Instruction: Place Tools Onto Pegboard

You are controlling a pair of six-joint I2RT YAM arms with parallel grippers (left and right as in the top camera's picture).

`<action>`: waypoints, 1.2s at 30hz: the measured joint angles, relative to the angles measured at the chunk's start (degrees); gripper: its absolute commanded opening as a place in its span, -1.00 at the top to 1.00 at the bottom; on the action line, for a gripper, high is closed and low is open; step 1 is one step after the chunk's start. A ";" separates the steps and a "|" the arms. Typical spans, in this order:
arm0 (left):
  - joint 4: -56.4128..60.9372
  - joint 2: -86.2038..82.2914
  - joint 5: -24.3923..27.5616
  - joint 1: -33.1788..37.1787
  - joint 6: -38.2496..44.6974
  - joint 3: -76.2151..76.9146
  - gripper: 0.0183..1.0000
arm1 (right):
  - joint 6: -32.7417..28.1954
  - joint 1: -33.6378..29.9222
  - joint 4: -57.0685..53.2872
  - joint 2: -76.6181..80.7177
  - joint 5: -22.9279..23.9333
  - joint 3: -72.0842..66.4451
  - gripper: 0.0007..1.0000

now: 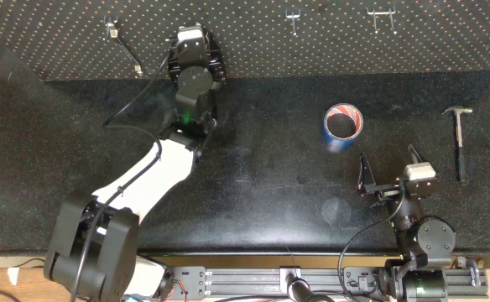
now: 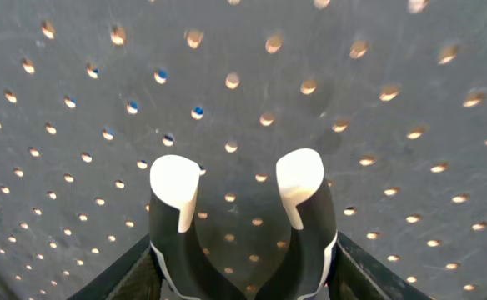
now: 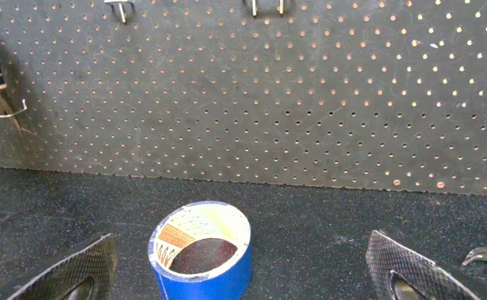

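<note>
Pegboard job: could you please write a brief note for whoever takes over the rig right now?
Left pincer: holding a tool by its black-and-white handles, close to the pegboard.
Right pincer: open, empty, well above the table, facing the blue tape roll.
Things: the tape roll stands on the table; the hammer lies flat further right in the top view.
Done: neither is hung; two hooks above them are bare.
Left: hang the held tool, the tape roll and the hammer.

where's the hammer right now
In the top view the hammer lies on the table at far right, head toward the pegboard, right of the blue tape roll.
</note>
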 measured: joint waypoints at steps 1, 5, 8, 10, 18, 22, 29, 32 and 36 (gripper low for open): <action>0.00 0.46 0.24 0.28 -0.02 0.00 0.98 | 0.00 0.00 0.00 0.00 0.00 0.00 -0.96; 0.63 1.81 1.05 1.11 -0.02 0.00 0.98 | 0.00 0.00 0.00 0.00 0.00 0.00 -0.96; 1.01 1.92 1.18 1.16 -0.02 0.00 0.98 | 0.00 0.00 0.00 0.00 0.00 0.00 -0.95; 1.01 1.92 1.25 1.16 -0.02 0.00 0.83 | 0.00 0.00 0.02 0.00 0.00 0.00 -0.96; 1.01 1.97 1.25 1.16 -0.02 0.00 0.04 | 0.00 0.00 0.00 0.00 0.00 0.00 -0.96; 1.01 1.97 1.25 1.16 -0.02 0.00 -0.18 | 0.00 0.00 0.00 0.00 0.00 0.00 -0.95; 1.55 1.97 1.70 1.16 0.20 0.02 -0.79 | 0.00 0.00 0.02 0.00 0.00 0.00 -0.96; 1.60 1.97 2.03 1.16 0.33 0.02 -0.99 | 0.00 0.00 0.00 0.00 0.00 0.00 -0.96; 1.60 1.97 2.12 1.16 0.20 0.02 -0.99 | 0.00 0.00 0.00 0.00 0.00 0.00 -0.96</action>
